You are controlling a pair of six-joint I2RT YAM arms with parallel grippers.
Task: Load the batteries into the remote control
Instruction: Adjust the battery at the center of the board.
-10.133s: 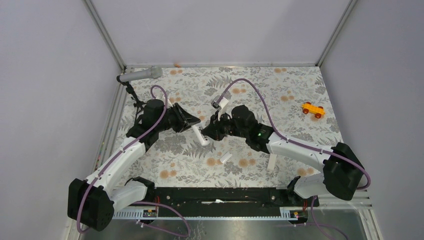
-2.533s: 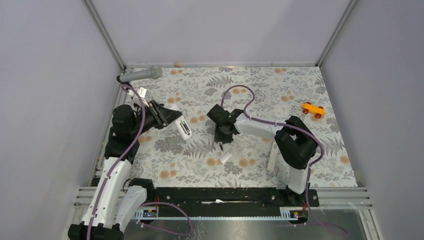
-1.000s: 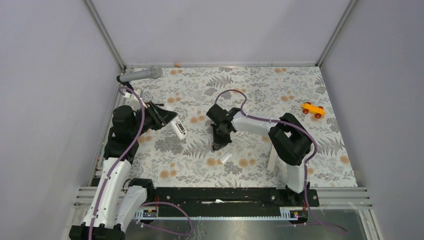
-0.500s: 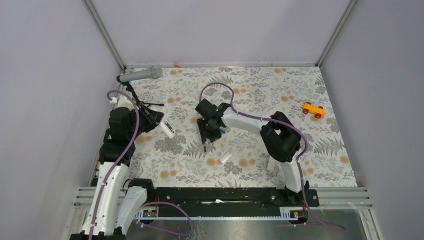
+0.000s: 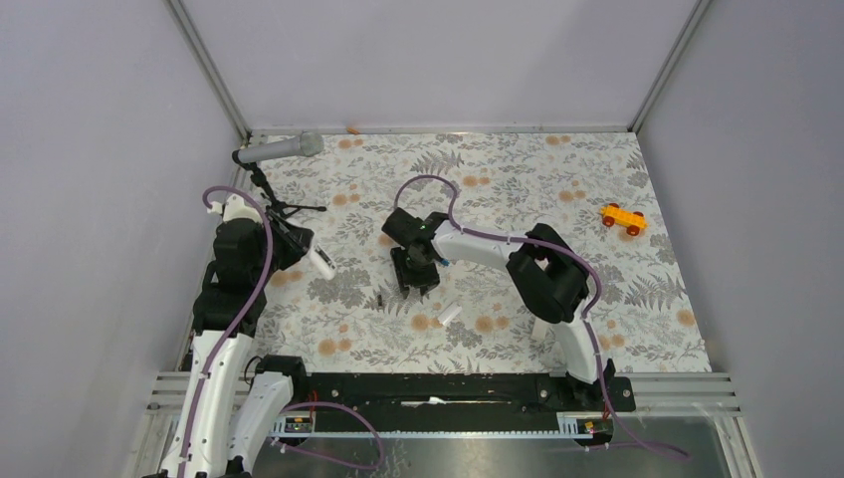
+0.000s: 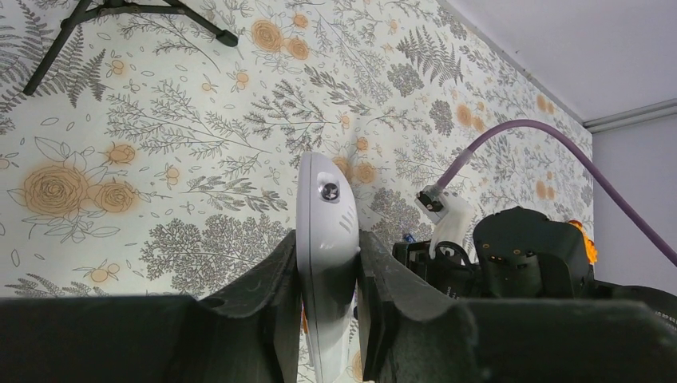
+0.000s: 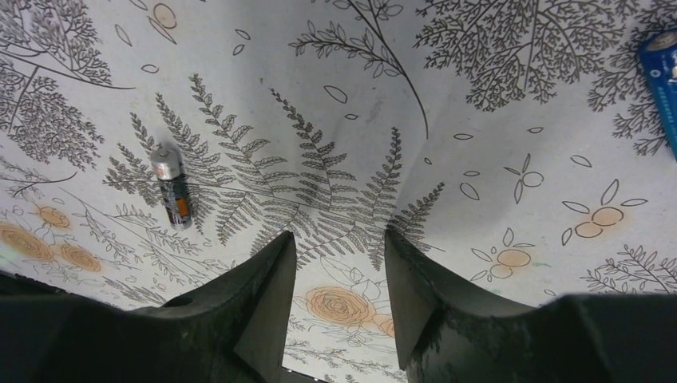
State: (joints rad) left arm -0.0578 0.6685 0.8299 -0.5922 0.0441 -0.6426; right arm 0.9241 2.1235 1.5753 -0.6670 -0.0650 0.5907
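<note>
I see the floral-patterned table sheet [image 5: 597, 179] spread under both arms. My left gripper [image 6: 326, 267] is pinching the white oblong plastic remote control [image 6: 322, 215] edge-on and holds it above the sheet, a small dark round dot near its tip facing the wrist camera. Well off to the right-arm side of the remote, my right gripper [image 7: 339, 263] points down at the sheet, fingers spread with nothing between them. The small orange-and-black cylinder battery [image 7: 174, 197] lies flat on the sheet between the remote and that gripper, touching neither. The blue cylinder battery [image 7: 661, 76] lies on the gripper's far side from the remote, cut off by the frame edge.
</note>
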